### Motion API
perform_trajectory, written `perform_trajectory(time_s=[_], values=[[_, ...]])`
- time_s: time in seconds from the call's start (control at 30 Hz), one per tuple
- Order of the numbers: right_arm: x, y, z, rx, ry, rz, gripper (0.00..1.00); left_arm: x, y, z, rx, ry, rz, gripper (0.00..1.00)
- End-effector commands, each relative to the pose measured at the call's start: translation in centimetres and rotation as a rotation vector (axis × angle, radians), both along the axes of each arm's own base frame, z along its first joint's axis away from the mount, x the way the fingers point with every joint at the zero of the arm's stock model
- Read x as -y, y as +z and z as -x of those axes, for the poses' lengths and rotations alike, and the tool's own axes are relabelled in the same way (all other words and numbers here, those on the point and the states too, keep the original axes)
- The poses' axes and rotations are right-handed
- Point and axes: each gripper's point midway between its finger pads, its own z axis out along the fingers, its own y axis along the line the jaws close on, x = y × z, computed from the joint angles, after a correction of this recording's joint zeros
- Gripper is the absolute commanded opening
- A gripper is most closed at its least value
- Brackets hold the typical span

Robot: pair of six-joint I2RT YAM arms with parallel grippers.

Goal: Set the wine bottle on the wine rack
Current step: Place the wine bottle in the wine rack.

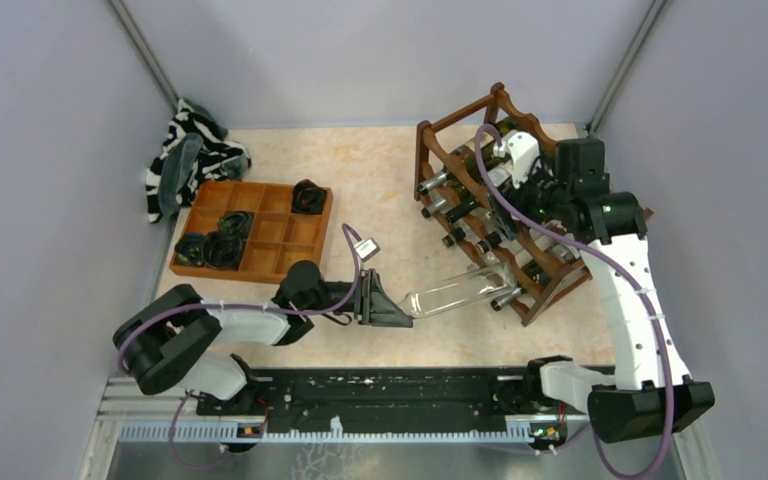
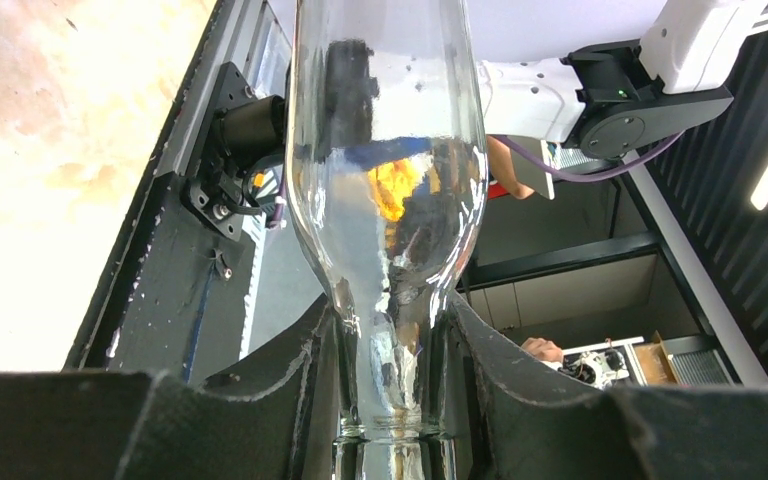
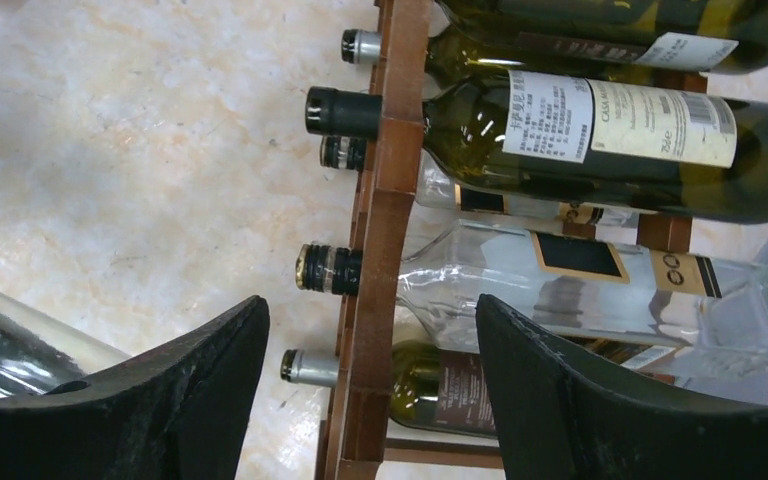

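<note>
Checking in from the remote desk. The wine bottle (image 1: pixel 457 295) is clear glass and looks empty. It's lying about level, just off the wine rack (image 3: pixel 380 230) at its near-left corner. The base points at the rack and sits close to the necks poking out of the lowest tier. I can't tell if it's touching 1 of them, but it's held clear of the table (image 1: pixel 360 170).

The left gripper (image 1: pixel 385 305) has it pinched by the neck, 2 fingers pressed on the glass right where the shoulder narrows, on the side away from the rack. The right gripper (image 3: pixel 370 330) hangs above the rack with its jaws spread and nothing between them. It's looking down on a green labelled bottle (image 3: pixel 600 130) and a clear one (image 3: pixel 580 280) already in the rack.

My guess on handling: it's stiff, smooth, slick and breakable. Empty means light, but with a neck-only hold the whole body sticks out as a lever, so it could swivel or slide in the pinch. The neck is the sensible place to hold it, since the flare at the shoulder and the lip stop it slipping through. A 2nd hold around the body nearer the rack would steady it. Knocking the racked necks is my main worry. I can't make out which cradle is free.
</note>
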Motion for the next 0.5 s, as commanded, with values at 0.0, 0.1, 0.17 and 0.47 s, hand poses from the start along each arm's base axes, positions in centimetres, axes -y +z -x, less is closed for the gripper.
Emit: perform_trajectory(time_s=[0.0, 0.1, 0.17, 0.47], values=[[0.7, 0.9, -1.5, 0.053, -0.074, -0.012, 0.73, 1.0, 2.9, -0.2, 0.119, -0.003, 0.11, 0.0], [0.4, 0.6, -2.0, 0.039, -0.074, -0.025, 0.68, 1.3, 2.8, -0.3, 0.12, -0.004, 0.115, 0.0], [0.0, 0.4, -2.3, 0.026, -0.066, -0.041, 0.64, 1.5, 2.8, -0.3, 0.12, 0.0, 0.116, 0.0], [-1.8, 0.3, -3.7, -0.006, -0.032, -0.109, 0.53, 2.3, 2.7, -0.9, 0.133, 0.022, 0.123, 0.0]])
